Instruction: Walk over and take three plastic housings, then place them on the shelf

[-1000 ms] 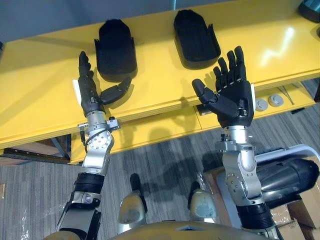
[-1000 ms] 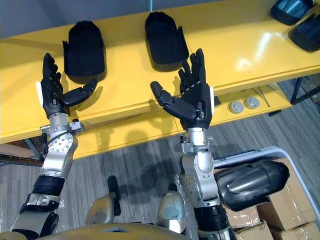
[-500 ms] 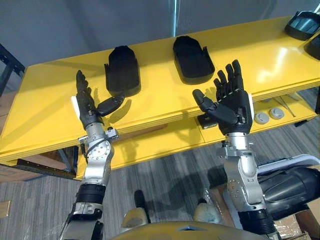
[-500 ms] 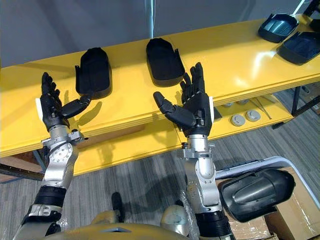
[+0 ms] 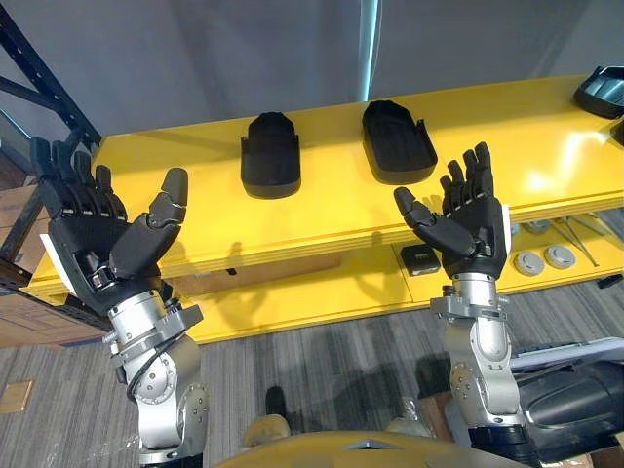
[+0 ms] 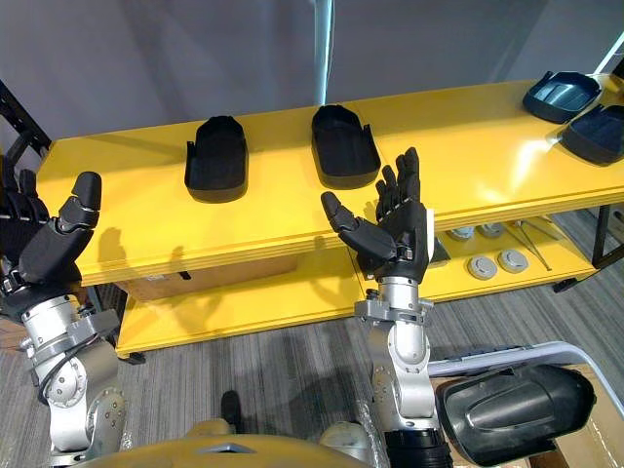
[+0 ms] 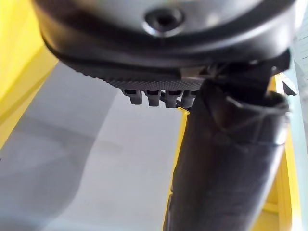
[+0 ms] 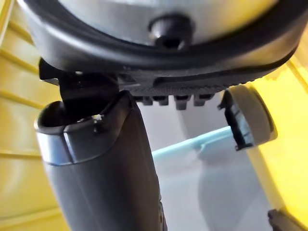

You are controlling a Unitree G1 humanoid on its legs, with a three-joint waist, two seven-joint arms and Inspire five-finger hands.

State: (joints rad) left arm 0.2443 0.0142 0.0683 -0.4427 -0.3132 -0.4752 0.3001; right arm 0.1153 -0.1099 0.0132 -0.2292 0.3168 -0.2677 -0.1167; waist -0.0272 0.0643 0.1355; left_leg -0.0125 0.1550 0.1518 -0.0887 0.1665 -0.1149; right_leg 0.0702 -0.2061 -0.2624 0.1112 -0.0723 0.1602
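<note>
Back from the yellow counter (image 5: 546,146) both hands had come: my left hand (image 5: 97,244) hung by its left end, my right hand (image 5: 468,229) before its front edge, each spread wide and empty. The left housing (image 5: 270,156) and right housing (image 5: 398,143) lay on top, untouched; another housing (image 5: 606,90), far right, was cut off.

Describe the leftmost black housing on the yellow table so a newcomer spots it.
Find the long yellow table. Two black housings lie apart near its middle; take the left housing, nearer the table's left end. Its neighbour, the right housing, lies just beyond the raised right robot hand.
</note>
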